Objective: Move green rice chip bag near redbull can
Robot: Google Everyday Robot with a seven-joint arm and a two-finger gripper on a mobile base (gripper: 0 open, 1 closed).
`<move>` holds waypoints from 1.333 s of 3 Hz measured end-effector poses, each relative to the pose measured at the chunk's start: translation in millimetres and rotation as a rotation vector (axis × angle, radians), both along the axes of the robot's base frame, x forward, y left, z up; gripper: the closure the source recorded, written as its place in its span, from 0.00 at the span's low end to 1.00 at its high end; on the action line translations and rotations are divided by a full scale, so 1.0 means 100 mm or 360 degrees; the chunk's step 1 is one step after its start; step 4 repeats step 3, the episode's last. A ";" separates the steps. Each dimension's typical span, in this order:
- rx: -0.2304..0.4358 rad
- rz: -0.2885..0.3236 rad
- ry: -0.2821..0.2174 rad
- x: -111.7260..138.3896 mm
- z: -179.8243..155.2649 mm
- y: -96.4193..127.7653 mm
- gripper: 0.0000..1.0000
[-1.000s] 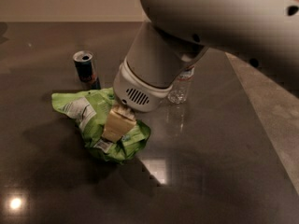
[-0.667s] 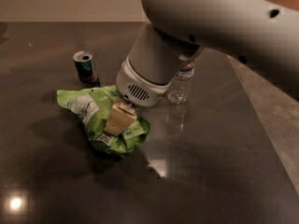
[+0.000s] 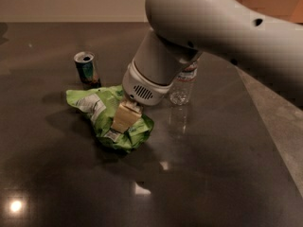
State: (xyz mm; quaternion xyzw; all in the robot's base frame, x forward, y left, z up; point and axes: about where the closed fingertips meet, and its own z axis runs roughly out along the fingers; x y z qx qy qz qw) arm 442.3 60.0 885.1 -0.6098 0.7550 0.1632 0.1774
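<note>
Gripper (image 3: 125, 118) opening over the green rice chip bag (image 3: 102, 110) mid-table, redbull can (image 3: 87, 69) close at its eleven o'clock. Danger: carried too far that way, the crinkly edge could topple the slim can.

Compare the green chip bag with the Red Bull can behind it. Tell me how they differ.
Size: the green rice chip bag is much wider than the slim redbull can. Pose: the bag lies crumpled and low, while the can stands upright. State: the gripper is opening over the bag's middle, while nothing holds the can. Both sit close together on the dark table.
</note>
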 end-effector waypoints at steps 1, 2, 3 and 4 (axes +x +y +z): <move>-0.0001 0.0002 -0.0006 -0.01 0.02 0.01 0.12; -0.0003 0.0004 -0.0012 -0.02 0.03 0.01 0.00; -0.0003 0.0004 -0.0012 -0.02 0.03 0.01 0.00; -0.0003 0.0004 -0.0012 -0.02 0.03 0.01 0.00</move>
